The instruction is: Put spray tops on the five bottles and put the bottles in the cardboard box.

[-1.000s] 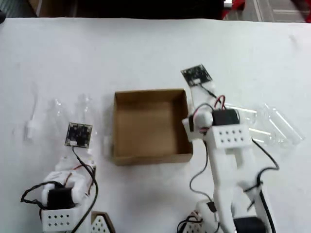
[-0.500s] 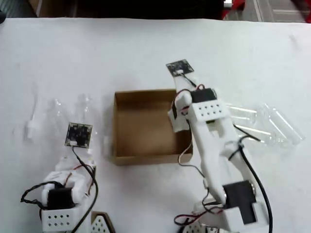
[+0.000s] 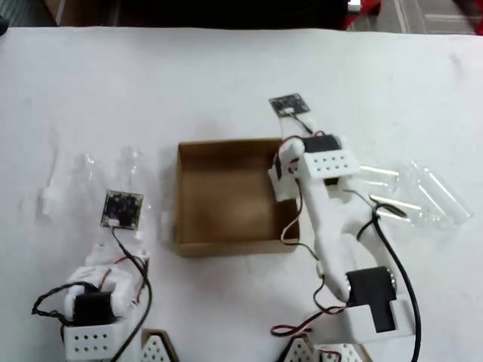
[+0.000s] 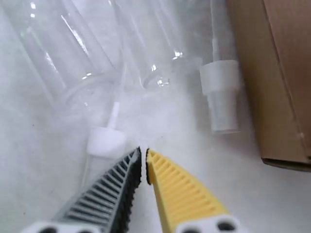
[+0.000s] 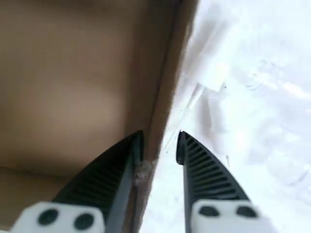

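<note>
At the near edge of the white tabletop (image 3: 219,302) the left arm sits folded low. Its left hand (image 4: 142,154) hangs just over the surface, grey and yellow fingers drawn narrow, almost touching, with nothing between them. Just past the fingertips lies a white spray top (image 4: 104,141). Its thin dip tube points away from the hand toward the open mouth of a clear bottle (image 4: 53,58); whether the tube enters that mouth I cannot tell. A second bottle (image 4: 163,46) lies beside the first. Both are on their sides, long axes running away from the hand, mouths nearest it. A second spray top (image 4: 221,94) lies just beside the outer wall of the cardboard box (image 4: 274,73), its tube also pointing away.

From above, the box sits mid-tabletop, open side up, with bottles on the tabletop to either side of it. The right arm stretches from the near edge to the box's right wall, close to its far corner. The right wrist view gives the detail there. The right hand (image 5: 159,141) stands astride that wall, black fingers narrowly parted, one inside the box and one outside, with a sliver of gap at the outer finger.

Right of the box, more bottles (image 3: 423,192) lie flat, one roughly crosswise, others slanting. Far left, a third spray top (image 3: 49,197) points its tube toward the far edge. Beyond that edge the room is dark, with a red shape (image 3: 370,6) at the right.
</note>
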You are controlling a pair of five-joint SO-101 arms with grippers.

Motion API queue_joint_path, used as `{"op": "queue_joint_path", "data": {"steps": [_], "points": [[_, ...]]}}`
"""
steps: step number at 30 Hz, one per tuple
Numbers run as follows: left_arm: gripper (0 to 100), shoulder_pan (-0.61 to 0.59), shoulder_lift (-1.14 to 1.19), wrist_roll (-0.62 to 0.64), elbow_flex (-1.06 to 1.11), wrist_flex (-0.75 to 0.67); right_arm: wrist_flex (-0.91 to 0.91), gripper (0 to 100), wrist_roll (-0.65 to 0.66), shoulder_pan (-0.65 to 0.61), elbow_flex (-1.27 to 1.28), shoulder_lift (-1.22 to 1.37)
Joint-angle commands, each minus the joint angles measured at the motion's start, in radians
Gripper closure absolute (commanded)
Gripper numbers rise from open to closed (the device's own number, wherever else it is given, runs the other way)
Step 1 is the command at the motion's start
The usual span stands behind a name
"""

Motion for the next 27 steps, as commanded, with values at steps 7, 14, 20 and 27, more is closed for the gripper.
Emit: {"op": "queue_joint_path", "data": {"steps": [7, 14, 20, 27], "points": [[98, -0.010, -0.008, -0.012, -0.003, 0.000, -0.070, 98.1, -0.002, 0.016, 0.052, -0.012], [98, -0.010, -0.008, -0.012, -0.003, 0.000, -0.073, 98.1, 0.002, 0.018, 0.080, -0.015], [98, -0.010, -0.008, -0.012, -0.003, 0.000, -0.073, 98.2, -0.005, 0.102, 0.078, -0.015], [98, -0.010, -0.008, -0.012, -0.003, 0.000, -0.067, 98.2, 0.002, 0.114, 0.084, -0.015]]}}
